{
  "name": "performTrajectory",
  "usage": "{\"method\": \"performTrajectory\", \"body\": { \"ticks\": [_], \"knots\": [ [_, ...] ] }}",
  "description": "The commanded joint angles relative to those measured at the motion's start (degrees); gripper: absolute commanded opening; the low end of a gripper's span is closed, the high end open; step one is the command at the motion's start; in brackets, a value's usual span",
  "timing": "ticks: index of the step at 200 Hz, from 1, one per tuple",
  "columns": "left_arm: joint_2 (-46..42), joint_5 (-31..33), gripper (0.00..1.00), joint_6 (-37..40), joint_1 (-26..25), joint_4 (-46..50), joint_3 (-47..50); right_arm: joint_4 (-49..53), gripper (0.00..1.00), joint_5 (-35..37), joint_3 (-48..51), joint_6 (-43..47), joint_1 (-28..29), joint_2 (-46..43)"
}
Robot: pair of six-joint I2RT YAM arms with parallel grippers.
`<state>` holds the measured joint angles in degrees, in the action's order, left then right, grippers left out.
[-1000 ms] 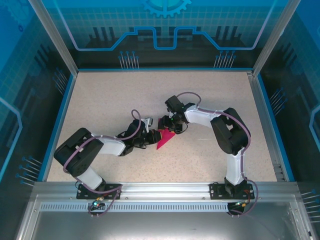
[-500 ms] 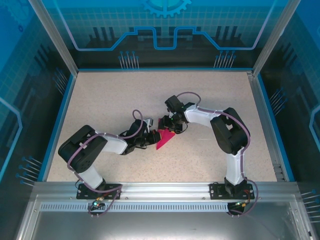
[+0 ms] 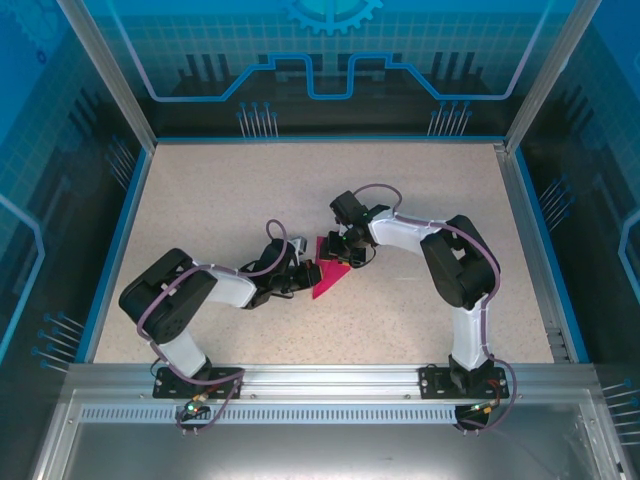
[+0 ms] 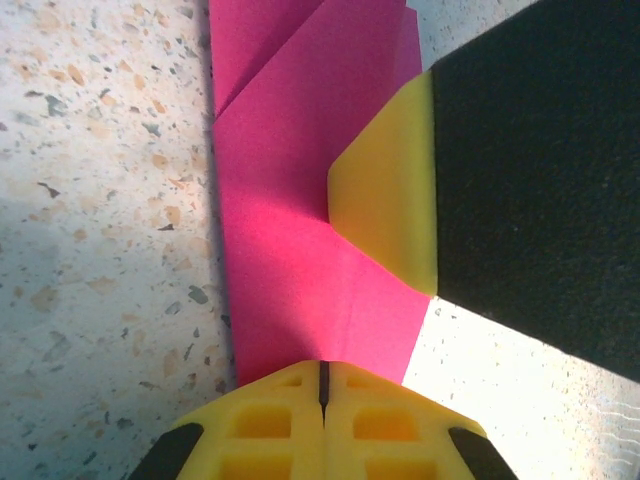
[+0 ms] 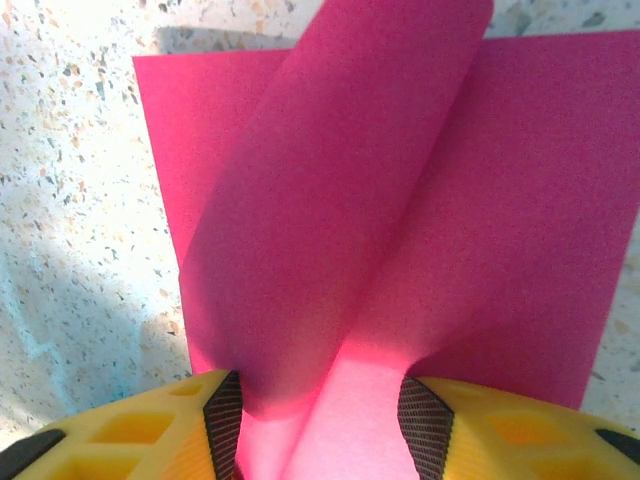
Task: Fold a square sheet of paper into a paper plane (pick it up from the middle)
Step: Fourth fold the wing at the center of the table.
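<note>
Clearly the square sheet of paper (image 3: 328, 280) — partly folded, mid-frame on the table (image 3: 200, 200) — looks light, limp and crease-prone; best taken by a folded edge. At its edge the left gripper (image 4: 322, 374) is closed tight; the right gripper (image 5: 318, 400) stands half apart around a raised flap.

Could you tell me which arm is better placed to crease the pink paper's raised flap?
Right, probably: the right gripper straddles the raised flap with jaws apart, while the left gripper is shut on an edge of the folded paper, anchoring it.
</note>
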<state>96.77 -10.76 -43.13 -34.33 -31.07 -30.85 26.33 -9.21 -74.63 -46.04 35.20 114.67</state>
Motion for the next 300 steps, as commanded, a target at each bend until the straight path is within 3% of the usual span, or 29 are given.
{"method": "performTrajectory", "body": {
  "ticks": [1, 92, 184, 239, 300],
  "knots": [
    [0.3, 0.0, 0.05, 1.1, 0.3, 1.7, -1.2, 3.8, 0.5, 2.4, 3.3, 0.5, 0.6, 6.6],
    [-8.0, 1.8, 0.11, -3.5, 2.0, 2.3, 1.3, 5.3, 0.48, 3.7, 2.5, 0.9, 0.6, 8.3],
    [-2.6, -1.3, 0.07, -5.0, 2.2, -0.5, -0.8, 6.1, 0.45, 4.4, 2.1, 0.4, 0.5, 8.4],
    [-3.1, -2.4, 0.07, -5.3, 2.2, -4.2, 0.6, 6.5, 0.51, 4.2, 1.8, 1.0, 0.7, 8.8],
    [-1.1, -5.3, 0.07, -4.7, 2.2, -4.3, -0.4, 6.5, 0.5, 4.0, 1.7, 0.1, 0.6, 9.5]
  ]
}}
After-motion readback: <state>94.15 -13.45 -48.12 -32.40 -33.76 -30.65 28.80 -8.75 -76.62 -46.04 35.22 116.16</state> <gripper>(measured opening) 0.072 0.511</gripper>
